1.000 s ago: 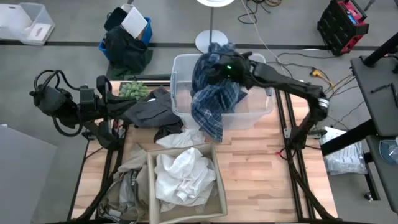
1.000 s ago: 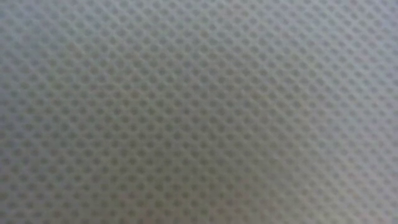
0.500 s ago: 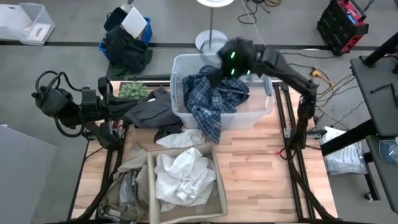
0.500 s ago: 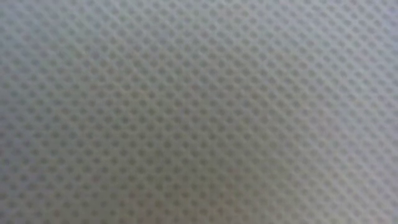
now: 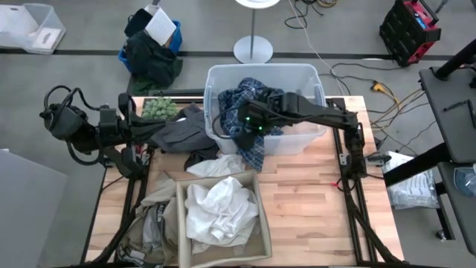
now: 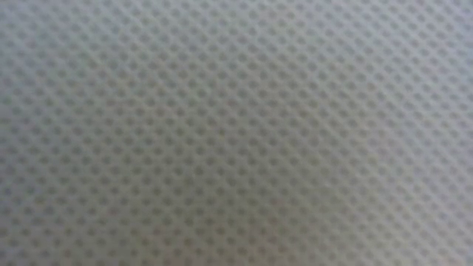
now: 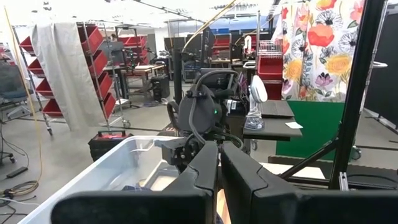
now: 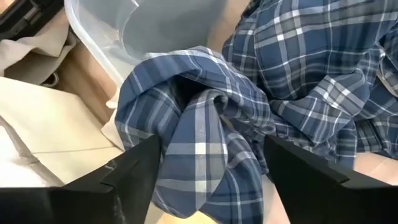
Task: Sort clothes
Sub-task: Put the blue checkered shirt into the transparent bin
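Observation:
The blue plaid shirt (image 5: 256, 104) lies bunched in the clear plastic bin (image 5: 315, 74), one part hanging over the bin's near wall onto the table. My right gripper (image 5: 248, 123) is open just above that part; in the right wrist view its fingers stand on either side of a bunched fold (image 8: 205, 134). My left gripper (image 5: 140, 132) waits at the table's left, shut (image 7: 219, 171), beside a dark grey piece (image 5: 178, 132). White shirts (image 5: 219, 212) fill a tan box (image 5: 262, 223). A tan khaki piece (image 5: 156, 205) lies left of the box. My right gripper comes from above, its open fingers (image 8: 134, 171) on either side of the plaid shirt's bunched fold (image 8: 205, 155) where it hangs over the bin's near wall. I cannot tell whether the fingers touch the cloth.
A white piece (image 5: 214, 165) lies between bin and box. A green fuzzy ball (image 5: 158, 108) sits at the far left. A blue bin heaped with dark clothes and a white item (image 5: 152, 45) stands on the floor beyond. Grey mesh cloth (image 6: 236, 133) covers the low view. Bare wood (image 5: 312, 201) lies at the right.
The plaid shirt, which hung below my right gripper over the bin, has fallen into the bin with one part draped over the near wall. My right gripper first went toward the far edge, then came back down toward the bin's near wall.

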`<state>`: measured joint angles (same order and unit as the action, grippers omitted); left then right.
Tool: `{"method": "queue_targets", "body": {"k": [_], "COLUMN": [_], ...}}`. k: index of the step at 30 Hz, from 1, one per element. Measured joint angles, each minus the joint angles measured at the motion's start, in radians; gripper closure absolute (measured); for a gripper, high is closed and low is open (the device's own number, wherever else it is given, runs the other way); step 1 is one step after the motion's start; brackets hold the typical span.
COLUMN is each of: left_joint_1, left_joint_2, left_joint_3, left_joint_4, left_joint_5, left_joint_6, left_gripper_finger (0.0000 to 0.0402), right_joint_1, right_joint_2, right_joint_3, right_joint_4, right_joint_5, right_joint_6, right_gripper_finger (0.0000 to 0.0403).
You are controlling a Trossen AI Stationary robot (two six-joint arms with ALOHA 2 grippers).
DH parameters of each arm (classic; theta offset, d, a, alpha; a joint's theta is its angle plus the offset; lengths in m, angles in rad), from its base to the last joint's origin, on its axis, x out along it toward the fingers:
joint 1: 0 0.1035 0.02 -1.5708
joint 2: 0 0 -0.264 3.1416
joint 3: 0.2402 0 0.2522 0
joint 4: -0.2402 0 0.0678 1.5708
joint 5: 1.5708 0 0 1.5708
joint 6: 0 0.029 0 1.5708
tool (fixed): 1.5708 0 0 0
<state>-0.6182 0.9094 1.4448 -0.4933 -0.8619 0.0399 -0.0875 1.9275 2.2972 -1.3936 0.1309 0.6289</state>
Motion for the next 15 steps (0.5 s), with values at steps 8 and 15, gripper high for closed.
{"method": "queue_targets", "body": {"k": [8,15], "left_joint_1": [0.000,0.000], "left_joint_2": [0.019,0.032], "left_joint_3": [0.000,0.000], "left_joint_4": [-0.004,-0.004], "left_joint_5": [0.000,0.001], "left_joint_6": [0.000,-0.001], "left_gripper_finger": [0.0400,0.0400], "right_joint_1": [0.000,0.000], "right_joint_2": [0.005,0.005], "right_joint_3": [0.000,0.000], "right_joint_4": [0.016,0.046], "right_joint_5": [-0.003,-0.003], "right_joint_6": [-0.001,-0.025], "right_gripper_finger": [0.0213,0.0303]}}
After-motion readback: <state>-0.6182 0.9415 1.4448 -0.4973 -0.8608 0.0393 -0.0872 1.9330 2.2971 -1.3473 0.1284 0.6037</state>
